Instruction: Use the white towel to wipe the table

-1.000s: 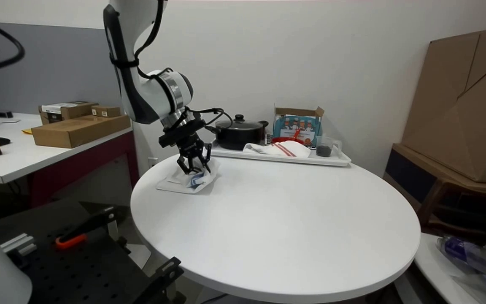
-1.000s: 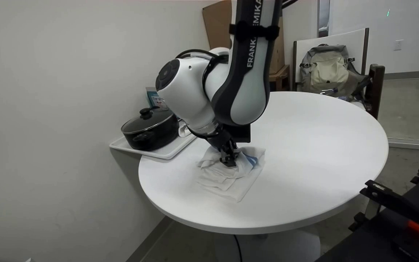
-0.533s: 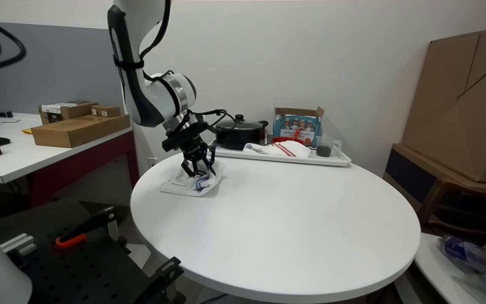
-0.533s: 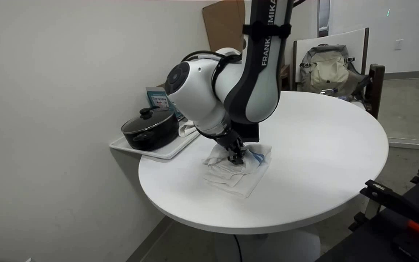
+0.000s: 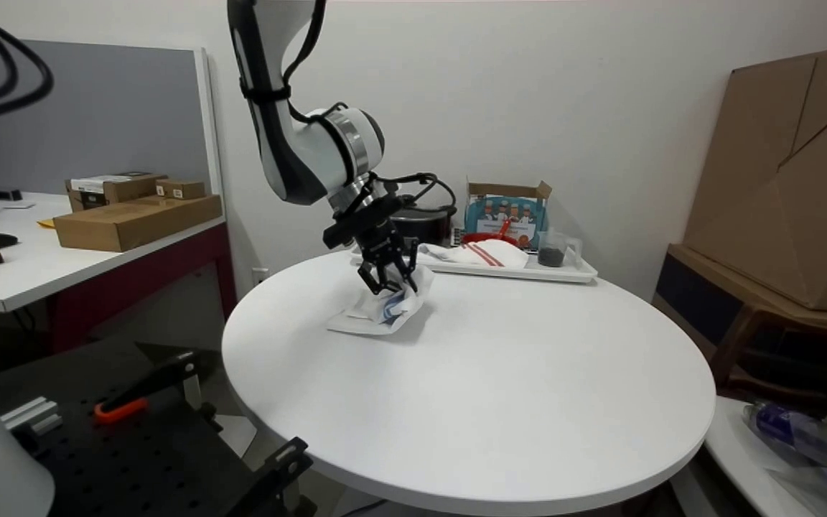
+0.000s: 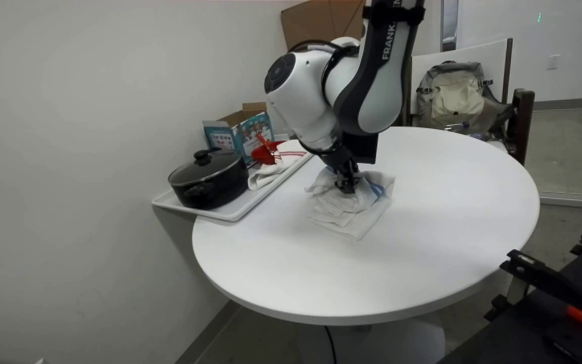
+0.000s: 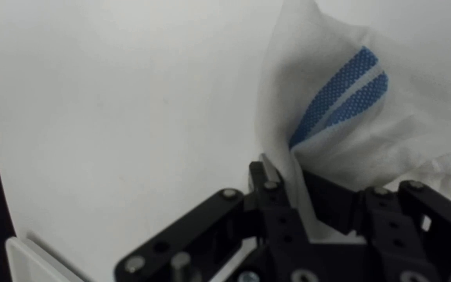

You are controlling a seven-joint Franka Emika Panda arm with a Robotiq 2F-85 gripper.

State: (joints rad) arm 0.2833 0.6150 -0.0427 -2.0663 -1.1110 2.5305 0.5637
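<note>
I hold a fold of the white towel [image 7: 374, 133] pinched in my tool [image 7: 290, 178]; the rest spreads, rumpled, beneath and around it on the desk [image 7: 131, 98].

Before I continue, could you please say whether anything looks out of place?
Yes: the white tray juts past the edge of the table, with the black pot at that end, which looks rather precarious.

Table [image 6: 425, 222]: round, white. Directly on it: blue-striped white towel [image 6: 354, 210], crumpled under the jaws, one fold pinched between them, flatter layers around that. Also a white tray [image 6: 243, 206], near the jaws but apart, at the table edge, partly overhanging.
</note>
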